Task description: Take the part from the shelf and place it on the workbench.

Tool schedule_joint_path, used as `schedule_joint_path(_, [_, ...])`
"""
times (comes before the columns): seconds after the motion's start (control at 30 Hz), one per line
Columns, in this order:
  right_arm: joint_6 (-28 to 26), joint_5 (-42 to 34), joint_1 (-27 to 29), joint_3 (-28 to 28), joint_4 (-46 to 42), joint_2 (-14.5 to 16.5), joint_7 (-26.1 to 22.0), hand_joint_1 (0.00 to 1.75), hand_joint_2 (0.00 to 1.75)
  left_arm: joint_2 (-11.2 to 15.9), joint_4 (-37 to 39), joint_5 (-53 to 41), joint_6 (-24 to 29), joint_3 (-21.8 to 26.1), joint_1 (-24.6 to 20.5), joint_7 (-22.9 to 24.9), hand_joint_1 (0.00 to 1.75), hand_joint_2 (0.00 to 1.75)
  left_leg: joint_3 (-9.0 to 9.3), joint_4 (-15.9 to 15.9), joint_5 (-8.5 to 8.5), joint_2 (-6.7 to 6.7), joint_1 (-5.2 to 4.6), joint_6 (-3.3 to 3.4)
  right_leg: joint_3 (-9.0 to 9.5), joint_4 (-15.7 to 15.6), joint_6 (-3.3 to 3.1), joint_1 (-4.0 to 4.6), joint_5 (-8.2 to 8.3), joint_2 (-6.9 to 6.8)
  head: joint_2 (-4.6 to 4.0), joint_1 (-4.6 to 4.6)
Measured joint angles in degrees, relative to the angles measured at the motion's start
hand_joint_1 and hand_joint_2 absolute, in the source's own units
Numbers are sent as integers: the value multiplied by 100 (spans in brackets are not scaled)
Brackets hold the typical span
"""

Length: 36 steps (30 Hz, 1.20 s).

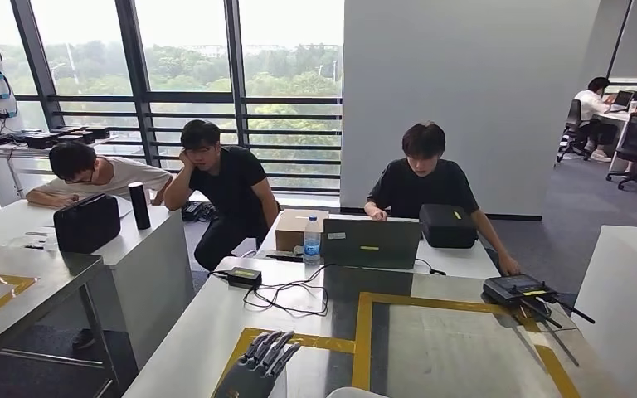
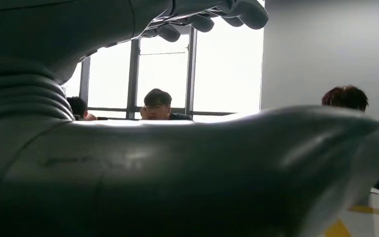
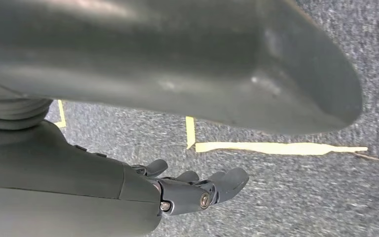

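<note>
1. Workbench (image 1: 431, 348): a grey-topped table in the near centre of the head view, marked with a rectangle of yellow tape (image 1: 362, 327). Only the edge of a white part shows on it, at the bottom of the view right of the left hand, and no part is in either hand, so its heading and long axis cannot be told.
2. Left hand (image 1: 259, 365): raised over the near left of the workbench, fingers extended, slightly apart and pointing away from the robot; it holds nothing. In the left wrist view the thumb (image 2: 237, 168) lies across the foreground with the fingers (image 2: 212, 17) spread above it, nothing between them.
3. Right hand (image 3: 187, 190): seen in the right wrist view above grey carpet (image 3: 296, 197) crossed by strips of yellow floor tape (image 3: 276, 147); fingers loosely extended, grasping nothing.
4. Containers: a cardboard box (image 1: 300, 230) stands on the white desk beyond the workbench, contents not visible; a water bottle (image 1: 312, 240) stands upright just in front of it.
5. Far desk: an open laptop (image 1: 371, 243) right of the bottle, and a black case (image 1: 447, 225) further right.
6. Workbench edges: a black controller with antennas (image 1: 517, 291) at the far right; a small black box with trailing cables (image 1: 243, 276) at the far left.
7. People: three are seated beyond the desks; a fourth sits at a far right desk.
</note>
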Motion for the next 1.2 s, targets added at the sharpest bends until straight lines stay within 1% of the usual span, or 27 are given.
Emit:
schedule_joint_path(0.03, [0,-5,-4,0,2,16,-1,0,0,-9,-43,-7,10,30,-8,-1,0,0,-22,38,-8,-7,18,-59,136,-328,42,-17,165,7,0,7])
schedule_joint_path(0.07, [1,-11,-8,-1,4,28,-2,0,0,-20,-96,-33,17,62,-14,0,0,0,-45,74,-8,-15,18,-119,208,-532,45,-29,257,24,0,8])
schedule_joint_path(0.1, [3,-15,-11,-2,5,39,-3,0,0,-25,-162,-80,20,102,-20,0,0,0,-73,101,5,-27,4,-172,211,-595,13,-32,264,46,0,6])
schedule_joint_path(0.2, [8,-28,-14,-7,6,42,-5,0,0,-26,-402,-277,23,272,-22,-15,0,0,-141,125,46,-44,4,-284,83,-532,-198,-21,297,69,0,-14])
schedule_joint_path(0.23, [8,-37,-13,-8,6,42,-3,0,0,-25,-492,-350,23,346,-20,-29,0,0,-191,210,-44,-34,14,-304,46,-529,-261,-11,329,64,0,-20])
schedule_joint_path(0.27, [8,-45,-13,-9,6,42,-1,0,0,-24,-579,-417,23,416,-20,-43,0,0,-276,405,-211,-23,19,-312,5,-532,-323,-1,366,58,0,-25])
schedule_joint_path(0.33, [10,-59,-12,-12,6,42,3,0,0,-24,-774,-601,23,577,-20,-13,0,0,-516,1098,-681,-8,4,-306,-82,-533,-409,41,435,47,0,-37])
schedule_joint_path(0.37, [16,-59,-11,-13,6,42,4,0,0,-19,-862,-698,23,638,-10,31,0,0,-614,1451,-854,-8,-7,-294,-127,-531,-435,71,467,43,0,-40])
schedule_joint_path(0.4, [27,-51,-10,-13,6,42,8,0,0,-11,-961,-798,23,696,11,83,0,0,-639,1665,-933,-8,-23,-271,-169,-528,-455,103,500,40,0,-42])
schedule_joint_path(0.43, [39,-40,-9,-13,6,42,14,0,0,3,-1060,-866,21,731,40,129,0,0,-565,1676,-912,-8,-43,-230,-209,-526,-470,136,530,40,0,-43])
schedule_joint_path(0.47, [49,-27,-8,-14,6,42,20,0,0,25,-1178,-902,14,759,75,170,0,0,-390,1477,-812,-10,-72,-175,-243,-525,-479,168,560,43,0,-43])
schedule_joint_path(0.53, [59,-5,-5,-15,6,42,27,0,0,77,-1427,-925,-19,802,137,238,0,0,33,850,-581,-14,-130,-60,-286,-525,-484,212,603,49,0,-44])
schedule_joint_path(0.57, [60,0,-5,-15,6,42,28,0,0,95,-1509,-927,-34,812,156,258,0,0,165,644,-518,-15,-148,-26,-295,-525,-484,223,614,50,0,-44])
schedule_joint_path(0.63, [60,3,-5,-15,6,42,28,0,0,113,-1575,-927,-48,817,170,272,0,0,249,507,-496,-16,-161,0,-299,-525,-484,224,621,50,0,-44])
schedule_joint_path(0.67, [62,9,-5,-16,5,41,28,0,0,170,-1816,-950,-103,822,248,336,0,0,302,398,-495,-12,-185,7,-308,-535,-454,206,649,45,0,-46])
schedule_joint_path(0.73, [76,28,3,-18,5,34,26,0,0,354,-2701,-1058,-323,832,572,550,0,0,389,93,-397,8,-192,44,-347,-543,-348,176,668,34,0,-54])
schedule_joint_path(0.77, [87,36,9,-19,5,29,28,0,0,452,-3231,-1132,-449,836,760,667,0,0,396,-28,-327,19,-189,69,-397,-460,-286,162,581,28,0,-53])
schedule_joint_path(0.8, [96,39,13,-20,5,24,33,0,0,503,-3584,-1194,-530,835,890,730,0,0,359,-78,-251,27,-168,92,-469,-270,-249,163,398,26,0,-48])
schedule_joint_path(0.87, [103,38,8,-20,4,2,57,0,0,555,-4000,-1292,-598,833,1050,781,0,0,251,-78,-167,39,-164,113,-657,372,-201,151,-72,22,0,-32])
schedule_joint_path(0.9, [103,36,4,-22,4,-11,73,0,0,582,-4179,-1346,-621,830,1151,802,0,0,191,-68,-129,48,-163,106,-713,651,-179,145,-211,21,0,-28])
schedule_joint_path(0.93, [100,29,1,-27,4,-25,86,0,0,605,-4389,-1412,-651,822,1272,822,0,0,125,-52,-91,57,-160,98,-697,791,-159,138,-239,19,0,-27])
schedule_joint_path(0.97, [95,16,0,-35,4,-32,95,0,0,619,-4607,-1484,-683,803,1388,840,0,0,55,-28,-57,66,-153,86,-597,749,-144,133,-158,17,0,-27])
schedule_joint_path(1.0, [86,-4,0,-44,3,-38,97,0,0,628,-4821,-1550,-718,767,1479,853,0,0,-21,6,-25,70,-142,69,-398,510,-131,127,-5,15,0,-26])
schedule_joint_path(1.07, [66,-55,-22,-57,2,-41,86,0,0,624,-5151,-1643,-787,678,1556,861,0,0,-167,84,34,69,-126,15,71,-223,-127,127,142,12,0,-20])
schedule_joint_path(1.1, [58,-79,-34,-64,2,-41,78,0,0,617,-5275,-1663,-819,633,1570,857,0,0,-210,111,66,67,-124,-22,227,-491,-162,141,164,20,0,-21])
schedule_joint_path(1.13, [52,-98,-45,-76,2,-41,70,0,0,609,-5386,-1674,-843,592,1583,853,0,0,-232,123,102,65,-125,-61,291,-629,-208,156,138,29,0,-22])
schedule_joint_path(1.2, [43,-121,-45,-116,2,-41,63,0,0,592,-5558,-1675,-884,502,1628,844,0,0,-239,109,181,62,-125,-133,262,-638,-327,177,210,41,0,-29])
